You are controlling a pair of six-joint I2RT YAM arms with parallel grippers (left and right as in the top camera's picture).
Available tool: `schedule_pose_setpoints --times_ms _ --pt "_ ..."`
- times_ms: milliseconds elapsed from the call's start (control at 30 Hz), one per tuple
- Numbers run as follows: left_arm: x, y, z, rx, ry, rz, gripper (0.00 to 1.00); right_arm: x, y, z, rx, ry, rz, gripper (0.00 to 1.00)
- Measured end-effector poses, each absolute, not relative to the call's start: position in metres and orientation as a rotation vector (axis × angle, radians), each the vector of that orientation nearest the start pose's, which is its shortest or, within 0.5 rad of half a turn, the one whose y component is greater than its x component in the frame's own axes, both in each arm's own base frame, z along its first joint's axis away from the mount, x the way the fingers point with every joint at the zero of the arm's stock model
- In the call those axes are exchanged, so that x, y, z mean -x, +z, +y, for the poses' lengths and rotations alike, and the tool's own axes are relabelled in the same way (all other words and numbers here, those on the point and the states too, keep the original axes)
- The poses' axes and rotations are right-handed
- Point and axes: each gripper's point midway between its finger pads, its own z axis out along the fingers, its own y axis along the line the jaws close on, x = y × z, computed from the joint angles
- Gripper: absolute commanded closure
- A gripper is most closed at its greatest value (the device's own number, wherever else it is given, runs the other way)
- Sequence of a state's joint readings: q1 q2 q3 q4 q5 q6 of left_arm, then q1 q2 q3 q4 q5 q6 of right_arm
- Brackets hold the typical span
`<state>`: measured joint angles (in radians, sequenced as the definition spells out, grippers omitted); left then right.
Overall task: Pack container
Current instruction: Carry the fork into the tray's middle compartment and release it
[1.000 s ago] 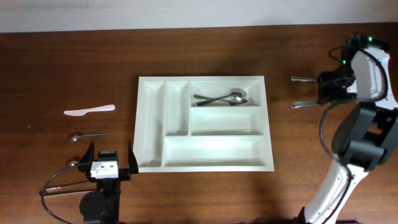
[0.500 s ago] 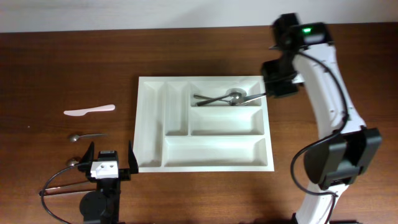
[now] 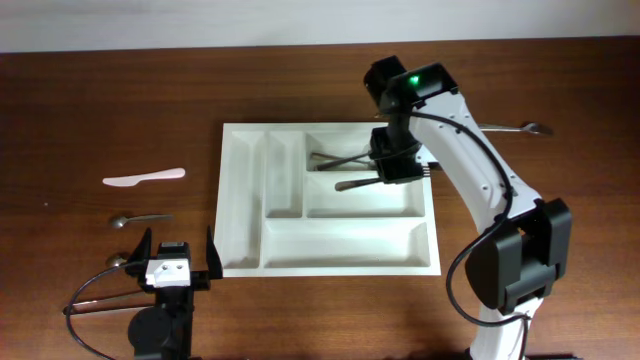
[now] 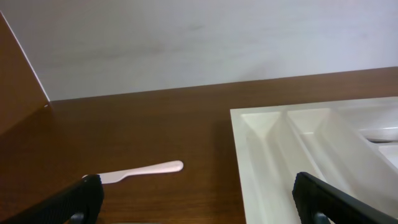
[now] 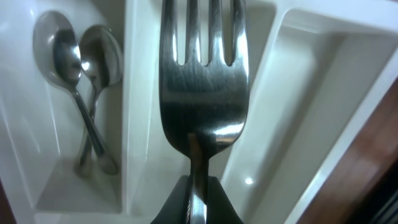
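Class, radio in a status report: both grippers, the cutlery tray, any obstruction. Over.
Left gripper open, parked by container's corner. Right gripper shut on fork, above container. Two spoons inside; no obstruction seen.

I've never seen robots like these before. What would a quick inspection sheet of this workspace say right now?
Surface: brown wooden table.
Job's things: white container; two spoons lie in its far wide compartment; fork held above it.
Clutter: loose cutlery piece to the container's right; pale plastic knife and small spoon to its left; second spoon by the left gripper.
Grippers: left gripper open, empty; right gripper shut on the fork.
Cables: black cable loops beside the left arm; another runs along the right arm.
Surroundings: white wall behind the table.
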<state>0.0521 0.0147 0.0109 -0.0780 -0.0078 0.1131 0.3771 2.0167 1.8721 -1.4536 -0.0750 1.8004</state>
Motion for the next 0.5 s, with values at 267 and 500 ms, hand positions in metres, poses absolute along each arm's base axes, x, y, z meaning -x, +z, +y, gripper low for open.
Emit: schedule_pose_setpoints --times_ms 267,500 --pt "-0.2459 0.1563 0.0142 -0.045 0.132 1.654 0.01 -0.3508 0.1245 0.1597 -2.133 0.053 2.401 0.89" --pt "-0.2459 0.1563 0.0142 -0.045 0.132 1.654 0.01 -0.3521 0.1244 0.1602 -2.139 0.060 2.391 0.68"
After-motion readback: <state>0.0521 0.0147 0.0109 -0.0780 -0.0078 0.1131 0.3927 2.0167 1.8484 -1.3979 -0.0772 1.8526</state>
